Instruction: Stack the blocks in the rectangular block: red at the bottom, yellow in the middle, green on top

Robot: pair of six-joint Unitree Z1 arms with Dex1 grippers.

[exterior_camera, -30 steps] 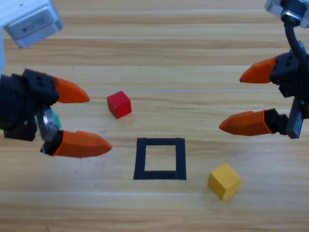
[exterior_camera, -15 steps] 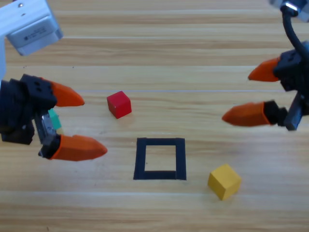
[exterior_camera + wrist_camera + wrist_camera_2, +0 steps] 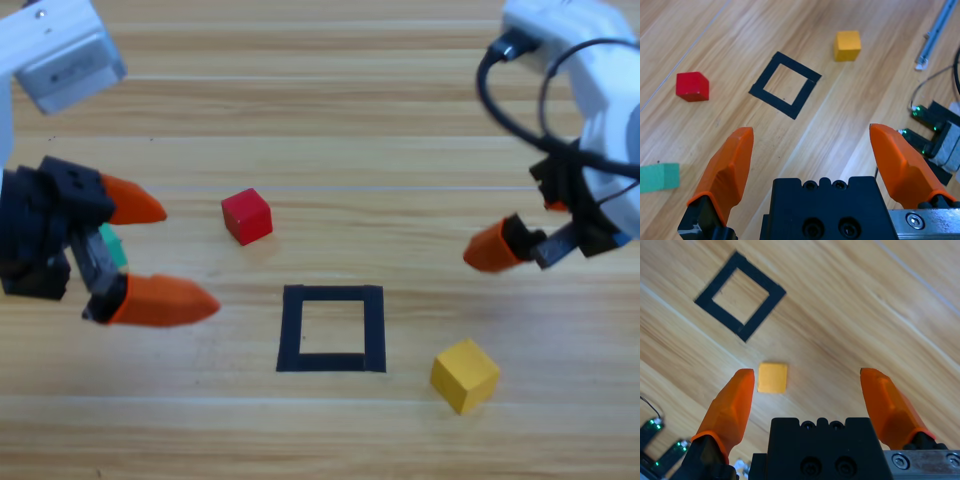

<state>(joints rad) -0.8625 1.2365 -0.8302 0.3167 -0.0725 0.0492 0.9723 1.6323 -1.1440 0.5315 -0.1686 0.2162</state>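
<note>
The red cube (image 3: pixel 246 215) (image 3: pixel 692 86) lies up and left of the black tape square (image 3: pixel 332 293) (image 3: pixel 799 65) (image 3: pixel 761 272), whose centre holds nothing. Down and right of the square rests the yellow cube (image 3: pixel 464 374) (image 3: pixel 847 45) (image 3: pixel 772 377). The green cube (image 3: pixel 112 245) (image 3: pixel 659 177) peeks out beside my left arm's black body. My left gripper (image 3: pixel 190 256) (image 3: pixel 811 132) stands open at the left, holding nothing, with the red cube just beyond its jaws. My right gripper (image 3: pixel 505 232) (image 3: pixel 806 372) is open and tilted down, above the yellow cube.
In the left wrist view, a metal rail (image 3: pixel 940 30) and small boards with green lights (image 3: pixel 932 135) show at the right. Such boards also show in the right wrist view (image 3: pixel 655 440). A black cable (image 3: pixel 510 110) loops over the right arm.
The right arm has turned and tipped its gripper downward, so only one jaw now shows well from above. The left gripper has drawn back slightly to the left. The cubes have not moved.
</note>
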